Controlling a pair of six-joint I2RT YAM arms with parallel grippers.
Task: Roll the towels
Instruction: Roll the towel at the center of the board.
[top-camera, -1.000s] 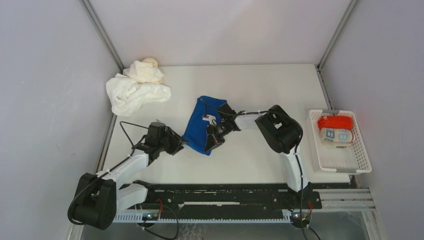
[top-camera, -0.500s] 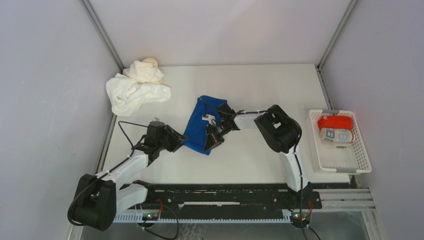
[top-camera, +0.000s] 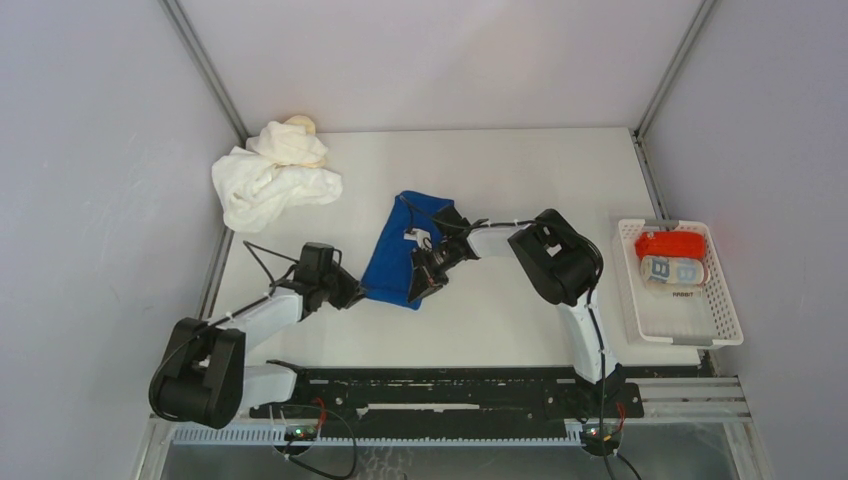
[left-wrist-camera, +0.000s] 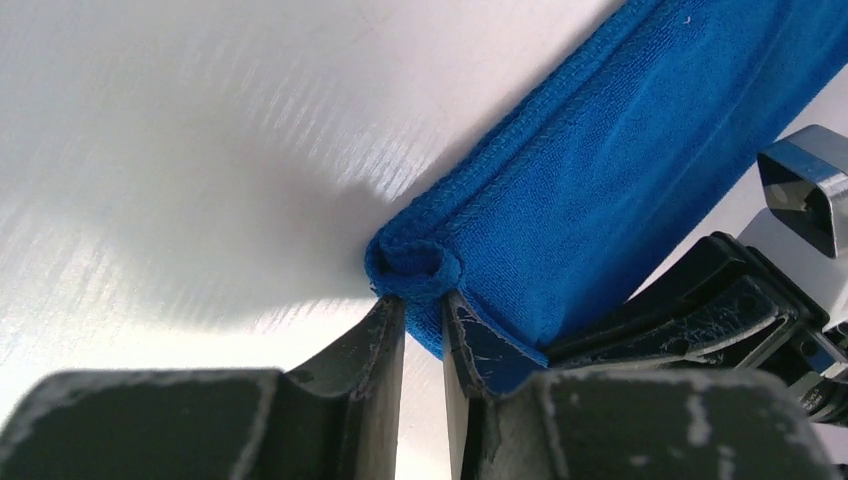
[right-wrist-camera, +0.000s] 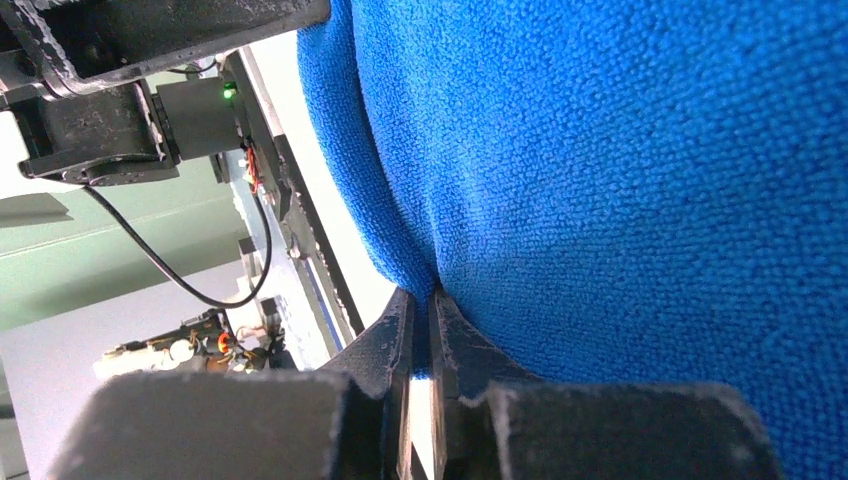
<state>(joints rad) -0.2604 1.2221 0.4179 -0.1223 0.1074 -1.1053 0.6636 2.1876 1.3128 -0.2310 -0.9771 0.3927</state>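
The left pincer (top-camera: 352, 290) (left-wrist-camera: 422, 298) is seen drawn almost shut, only a narrow slit being left between its fingers, and the curled corner of the blue towel (top-camera: 393, 258) (left-wrist-camera: 620, 150) (right-wrist-camera: 650, 200) is nipped at its tips. The right pincer (top-camera: 414, 286) (right-wrist-camera: 432, 295) is clamped tight, a fold of the same cloth being pinched between its pads. The blue towel is thus held between the two pincers, the left at its near left edge and the right at its near right edge. Its long axis is laid from the pincers away toward the far side of the table (top-camera: 520, 170), slightly slanted to the right, and its left hem is rolled over on itself. Well beyond the left pincer, in the far left corner, a heap of white towels (top-camera: 268, 190) is piled with a cream towel (top-camera: 288, 145) beneath and behind it. Well to the right of the right pincer a white slatted basket (top-camera: 725, 322) is placed, in which a rolled red towel (top-camera: 670, 243) and, just nearer, a light-blue patterned roll (top-camera: 672, 270) are lodged. The white table is enclosed by plain grey walls.
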